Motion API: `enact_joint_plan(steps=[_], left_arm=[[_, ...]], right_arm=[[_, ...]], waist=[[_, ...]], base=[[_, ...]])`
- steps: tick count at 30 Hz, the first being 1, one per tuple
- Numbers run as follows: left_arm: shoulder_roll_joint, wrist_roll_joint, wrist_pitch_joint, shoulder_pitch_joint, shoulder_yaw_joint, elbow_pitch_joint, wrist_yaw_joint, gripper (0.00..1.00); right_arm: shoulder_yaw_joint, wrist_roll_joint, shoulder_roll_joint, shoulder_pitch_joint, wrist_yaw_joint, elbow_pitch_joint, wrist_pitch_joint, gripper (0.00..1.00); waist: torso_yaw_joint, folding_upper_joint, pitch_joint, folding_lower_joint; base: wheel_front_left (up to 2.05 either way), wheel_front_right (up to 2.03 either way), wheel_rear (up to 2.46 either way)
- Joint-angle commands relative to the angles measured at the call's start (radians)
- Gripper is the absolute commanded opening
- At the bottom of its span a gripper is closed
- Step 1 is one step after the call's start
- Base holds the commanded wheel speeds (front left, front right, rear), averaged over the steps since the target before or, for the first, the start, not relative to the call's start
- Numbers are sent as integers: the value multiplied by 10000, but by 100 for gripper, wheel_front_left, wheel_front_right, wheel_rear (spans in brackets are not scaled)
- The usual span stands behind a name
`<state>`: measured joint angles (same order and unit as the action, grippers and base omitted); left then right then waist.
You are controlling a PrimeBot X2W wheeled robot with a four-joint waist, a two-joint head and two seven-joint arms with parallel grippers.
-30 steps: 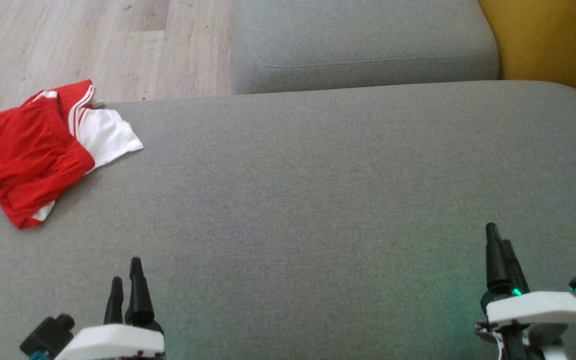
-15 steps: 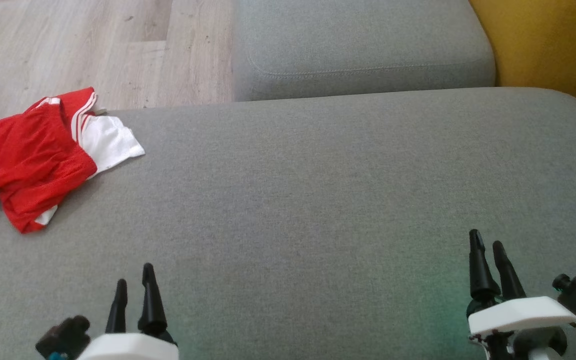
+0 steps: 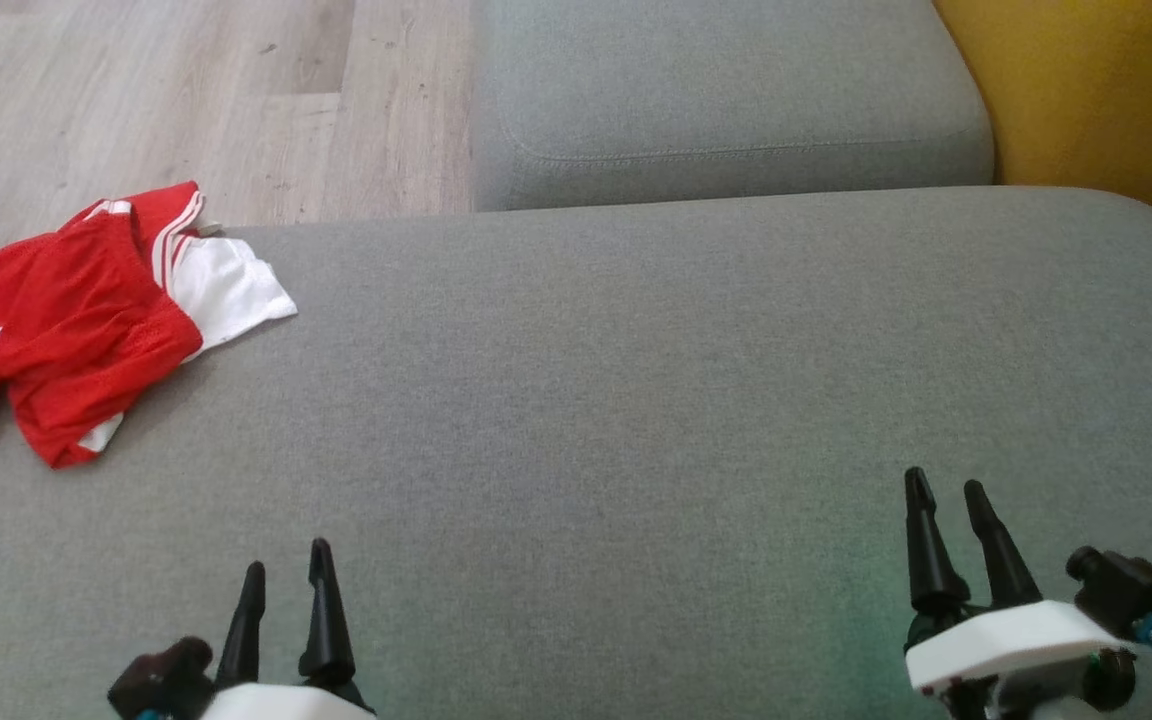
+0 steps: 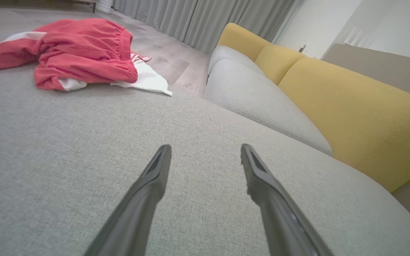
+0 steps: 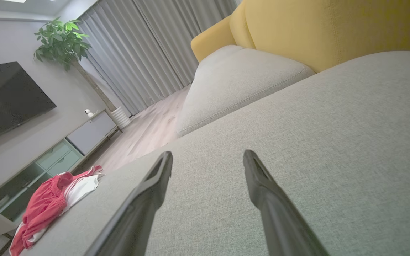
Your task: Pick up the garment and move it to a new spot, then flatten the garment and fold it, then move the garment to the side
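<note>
Head view, as if standing over the sofa: a crumpled red mesh garment [image 3: 76, 330] with white stripes and a white panel lies bunched at the far left corner of a broad grey fabric seat cushion [image 3: 636, 400]. Its white part points toward the middle of the seat, and its red end reaches the cushion's left edge. Beyond it lies a pale wood-plank floor [image 3: 186, 100]. A second grey cushion [image 3: 726, 90] butts against the far side of the seat, and a mustard-yellow backrest [image 3: 1106, 90] runs along the right.

Low at the near edge, the left gripper [image 3: 286, 556] has its two dark fingers spread, with nothing between them. It is well apart from the garment, which sits up and to its left. The right gripper [image 3: 945, 479] is on the far right, fingers likewise parted and empty, over bare grey fabric. Whether either gripper touches the cushion I cannot tell.

From the left wrist, the red heap sits ahead and to the left of the parted fingers, with grey curtains [image 4: 198, 17] behind. From the right wrist the heap is small and distant at the seat's corner, below a dark flat television [image 5: 5, 99], a leafy green plant [image 5: 61, 42] and a low cabinet [image 5: 84, 131].
</note>
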<state>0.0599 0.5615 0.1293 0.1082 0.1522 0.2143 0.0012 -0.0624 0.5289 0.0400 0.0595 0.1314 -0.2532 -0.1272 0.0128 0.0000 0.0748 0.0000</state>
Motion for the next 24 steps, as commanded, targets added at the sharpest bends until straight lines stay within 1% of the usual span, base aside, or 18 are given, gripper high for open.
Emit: enact_joint_plan(steps=[1, 6, 24], left_arm=[[136, -265, 135, -228, -145, -310, 84, 100], [169, -942, 312, -201, -109, -293, 195, 100], [139, -2726, 845, 128, -18, -86, 451, 100]], right_arm=[[-237, -275, 77, -126, -5, 319, -161, 100], [-389, -1066, 81, -69, -5, 313, -337, 100], [-854, -3287, 92, 66, -6, 179, -868, 100]], waist=[[3, 0, 5, 0], [25, 0, 42, 0], [37, 0, 138, 0]], base=[[0, 0, 0], [0, 0, 0], [0, 0, 0]])
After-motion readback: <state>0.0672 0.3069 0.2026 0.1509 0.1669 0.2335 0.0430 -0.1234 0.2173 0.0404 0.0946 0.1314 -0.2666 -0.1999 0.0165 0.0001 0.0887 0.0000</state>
